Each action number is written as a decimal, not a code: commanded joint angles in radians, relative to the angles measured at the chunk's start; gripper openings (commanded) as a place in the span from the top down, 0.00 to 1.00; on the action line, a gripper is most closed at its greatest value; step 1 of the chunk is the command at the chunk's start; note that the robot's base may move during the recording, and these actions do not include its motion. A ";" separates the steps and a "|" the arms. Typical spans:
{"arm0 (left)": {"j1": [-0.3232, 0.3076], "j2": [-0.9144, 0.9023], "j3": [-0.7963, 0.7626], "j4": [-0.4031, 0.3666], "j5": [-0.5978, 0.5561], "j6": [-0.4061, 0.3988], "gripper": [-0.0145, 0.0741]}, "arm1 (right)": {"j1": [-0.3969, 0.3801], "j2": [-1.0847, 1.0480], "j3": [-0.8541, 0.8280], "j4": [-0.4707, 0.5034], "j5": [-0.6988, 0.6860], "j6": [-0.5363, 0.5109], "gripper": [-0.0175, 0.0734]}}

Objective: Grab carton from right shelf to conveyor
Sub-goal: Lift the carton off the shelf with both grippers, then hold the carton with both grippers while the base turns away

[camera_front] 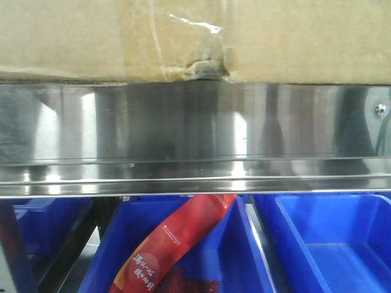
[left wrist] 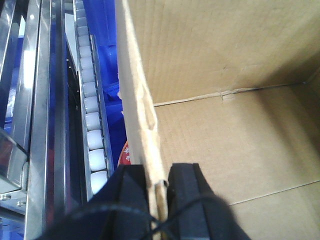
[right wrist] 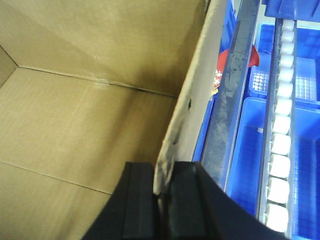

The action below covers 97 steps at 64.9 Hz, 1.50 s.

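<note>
Front view: the carton (camera_front: 91,36) fills the upper band, its long axis running left to right. Both ends and the top are cut off by the frame. Its bottom edge hangs in the air in front of the right shelf's tall mirror-like lip (camera_front: 122,122), held off the shelf by the pincers. A crinkled tape patch (camera_front: 198,27) sits above a torn spot at the lower edge, and a screw (camera_front: 380,110) shows near the lip's right end. Below the shelf stand blue bins (camera_front: 333,244), and a red packet (camera_front: 177,244) leans in the middle one. No arm appears here. Left wrist view: the left pincer (left wrist: 159,172) is closed narrowly on the carton's upright side wall, one black finger (left wrist: 132,200) outside and the other inside. The open top faces the camera. The interior is bare, and the floor seam is visible. Outside the wall the gap is tight, with a roller track (left wrist: 92,125) and steel rails (left wrist: 40,125) running alongside. Right wrist view: the right pincer (right wrist: 161,172) grips the opposite wall in the same way. A grey steel edge lies just beside that wall, with bins and rollers beyond it. The wall's rim is blurred near the pads.
</note>
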 commanded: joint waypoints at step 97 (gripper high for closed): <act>-0.006 -0.015 -0.004 0.007 -0.040 0.007 0.84 | -0.004 -0.015 -0.004 -0.010 -0.037 -0.015 0.88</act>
